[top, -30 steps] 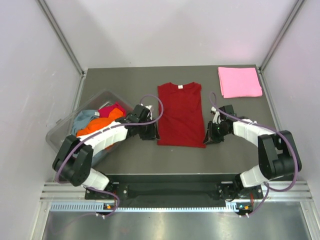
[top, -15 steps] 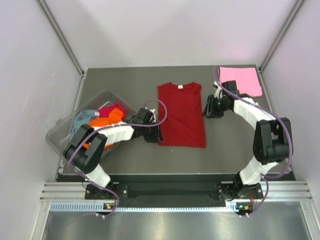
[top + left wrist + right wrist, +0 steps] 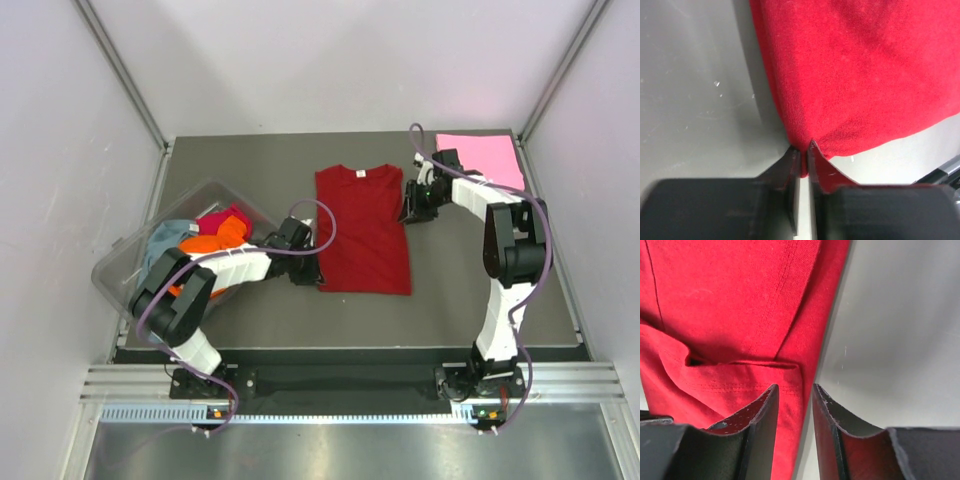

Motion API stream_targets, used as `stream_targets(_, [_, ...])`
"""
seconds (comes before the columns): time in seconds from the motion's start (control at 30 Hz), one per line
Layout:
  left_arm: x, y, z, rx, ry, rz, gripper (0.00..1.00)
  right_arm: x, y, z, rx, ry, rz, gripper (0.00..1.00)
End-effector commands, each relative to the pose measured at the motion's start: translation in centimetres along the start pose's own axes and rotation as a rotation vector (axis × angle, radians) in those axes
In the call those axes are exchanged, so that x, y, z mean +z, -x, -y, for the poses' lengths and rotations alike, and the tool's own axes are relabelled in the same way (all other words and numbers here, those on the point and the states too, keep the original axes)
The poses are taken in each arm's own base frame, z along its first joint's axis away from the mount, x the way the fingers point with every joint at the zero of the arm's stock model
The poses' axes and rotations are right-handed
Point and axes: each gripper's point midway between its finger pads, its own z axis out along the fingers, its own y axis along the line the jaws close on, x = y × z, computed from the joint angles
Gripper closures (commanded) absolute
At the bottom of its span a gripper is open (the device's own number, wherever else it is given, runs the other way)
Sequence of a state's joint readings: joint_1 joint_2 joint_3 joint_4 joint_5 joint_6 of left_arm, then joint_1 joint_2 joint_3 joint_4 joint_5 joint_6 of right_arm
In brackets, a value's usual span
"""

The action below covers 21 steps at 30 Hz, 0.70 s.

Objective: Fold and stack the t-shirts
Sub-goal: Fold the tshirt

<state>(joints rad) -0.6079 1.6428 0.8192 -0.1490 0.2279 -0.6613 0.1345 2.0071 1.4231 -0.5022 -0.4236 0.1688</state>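
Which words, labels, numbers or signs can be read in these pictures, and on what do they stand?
No text can be read in any view.
White neck label on the red shirt: too small to read.
Pink shirt and tub: no print shows on them.

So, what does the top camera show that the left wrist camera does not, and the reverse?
Only the top view: the folded pink shirt, the plastic tub of shirts, and the right gripper beside the red shirt. Only the left wrist view: the left gripper shut on that shirt's near corner. Both: the red shirt lying on the grey table.
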Motion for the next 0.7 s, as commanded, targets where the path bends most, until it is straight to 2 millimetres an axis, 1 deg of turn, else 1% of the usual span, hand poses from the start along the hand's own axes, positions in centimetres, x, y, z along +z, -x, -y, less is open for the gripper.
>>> stream_targets(0.0, [-0.8, -1.4, -1.7, -0.016, 0.118, -0.046, 0.83, -0.5, 2.6, -1.0, -0.067, 0.063, 0.067, 0.66])
stream_targets(0.03, [-1.1, -1.2, -1.8, -0.016, 0.130, -0.044, 0.75, -0.5, 2.5, -0.9, -0.067, 0.062, 0.065, 0.67])
stream_targets(0.07, [-1.5, -0.8, -1.7, -0.016, 0.144, -0.039, 0.69, -0.4, 2.5, -1.0, -0.069, 0.065, 0.065, 0.67])
stream_targets(0.1, [-2.1, -0.3, -1.4, -0.014, 0.146, -0.025, 0.59, -0.4, 2.5, -0.9, -0.069, 0.062, 0.066, 0.68])
stream_targets(0.13, [-2.3, 0.1, -1.2, -0.012, 0.151, -0.011, 0.54, -0.4, 2.5, -0.9, -0.068, 0.062, 0.066, 0.68])
stream_targets(0.17, [-2.9, 0.8, -0.7, -0.007, 0.149, 0.001, 0.52, -0.4, 2.4, -1.0, -0.070, 0.064, 0.065, 0.68])
stream_targets(0.23, [-3.5, 2.1, 0.1, 0.006, 0.145, 0.033, 0.51, -0.5, 2.5, -1.1, -0.073, 0.066, 0.068, 0.69])
stream_targets(0.27, [-4.1, 3.3, 1.0, 0.019, 0.143, 0.055, 0.51, -0.6, 2.5, -0.9, -0.075, 0.055, 0.069, 0.69])
stream_targets(0.33, [-4.1, 4.7, 1.5, 0.034, 0.150, 0.076, 0.53, -0.7, 2.8, -0.9, -0.084, 0.047, 0.075, 0.69])
stream_targets(0.37, [-4.5, 6.3, 2.5, 0.049, 0.133, 0.103, 0.53, -0.8, 2.9, -0.8, -0.085, 0.044, 0.078, 0.69])
stream_targets(0.4, [-4.0, 6.7, 2.6, 0.053, 0.136, 0.100, 0.54, -0.8, 3.0, -0.8, -0.091, 0.043, 0.079, 0.68])
stream_targets(0.43, [-4.1, 8.1, 3.5, 0.063, 0.121, 0.124, 0.57, -0.6, 3.1, -0.8, -0.093, 0.041, 0.077, 0.68])
stream_targets(0.47, [-3.9, 8.5, 3.7, 0.064, 0.118, 0.126, 0.58, -0.5, 2.9, -0.7, -0.092, 0.040, 0.069, 0.68])
stream_targets(0.5, [-3.1, 9.0, 3.4, 0.062, 0.123, 0.119, 0.60, -0.3, 3.0, -0.6, -0.091, 0.041, 0.065, 0.68])
stream_targets(0.53, [-3.0, 10.1, 3.9, 0.064, 0.113, 0.132, 0.62, -0.2, 2.9, -0.5, -0.089, 0.044, 0.060, 0.68])
stream_targets(0.57, [-2.8, 10.8, 3.7, 0.051, 0.110, 0.137, 0.63, -0.1, 2.9, -0.6, -0.087, 0.051, 0.058, 0.68])
stream_targets(0.6, [-2.0, 11.0, 3.3, 0.044, 0.116, 0.122, 0.65, 0.1, 2.8, -0.6, -0.086, 0.056, 0.056, 0.68])
stream_targets(0.63, [-1.9, 12.2, 3.7, 0.045, 0.100, 0.147, 0.67, 0.2, 2.8, -0.8, -0.087, 0.061, 0.056, 0.68])
stream_targets(0.67, [-1.7, 13.0, 3.3, 0.042, 0.101, 0.155, 0.71, 0.2, 3.0, -0.7, -0.088, 0.064, 0.060, 0.68])
